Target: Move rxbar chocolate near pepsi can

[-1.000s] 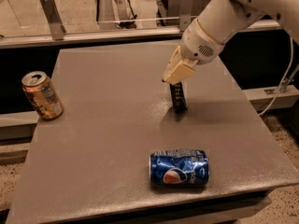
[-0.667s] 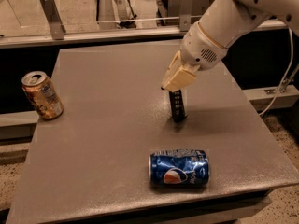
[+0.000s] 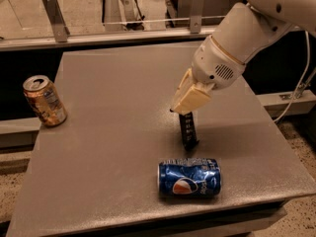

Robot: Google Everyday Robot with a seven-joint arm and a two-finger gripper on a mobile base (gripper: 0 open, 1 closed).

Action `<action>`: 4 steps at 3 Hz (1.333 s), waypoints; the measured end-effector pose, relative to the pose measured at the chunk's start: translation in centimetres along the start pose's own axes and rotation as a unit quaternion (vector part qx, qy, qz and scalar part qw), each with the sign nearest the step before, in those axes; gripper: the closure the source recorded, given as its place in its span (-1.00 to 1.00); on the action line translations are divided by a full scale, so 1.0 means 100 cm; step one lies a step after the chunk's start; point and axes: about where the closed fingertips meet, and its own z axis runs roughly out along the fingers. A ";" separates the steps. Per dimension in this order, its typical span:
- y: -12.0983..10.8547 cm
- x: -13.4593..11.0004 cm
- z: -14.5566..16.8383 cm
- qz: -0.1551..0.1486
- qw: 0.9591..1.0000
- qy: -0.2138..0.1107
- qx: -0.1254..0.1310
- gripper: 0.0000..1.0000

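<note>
The rxbar chocolate (image 3: 188, 129) is a dark flat bar with pale text. It hangs on end from my gripper (image 3: 186, 106), its lower tip at or just above the grey table (image 3: 113, 107). My gripper is shut on the bar's top end, at the table's middle right. The pepsi can (image 3: 189, 178) is a dented blue can lying on its side near the front edge. It is a short gap below the bar's lower tip.
A gold can (image 3: 44, 100) stands upright at the table's left edge. A metal rail with two posts (image 3: 54, 17) runs along the back. A white cable (image 3: 301, 88) hangs off to the right of the table.
My gripper has carried the bar toward the front of the table, closer to the pepsi can. Both cans have stayed in place.
</note>
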 end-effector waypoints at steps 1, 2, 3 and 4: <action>0.016 0.000 0.003 0.006 1.000 -0.002 -0.014 1.00; 0.028 -0.004 0.012 0.005 0.999 -0.003 -0.034 0.63; 0.032 -0.007 0.019 0.004 0.999 -0.002 -0.043 0.19; 0.032 -0.011 0.024 0.001 0.999 -0.005 -0.047 -0.28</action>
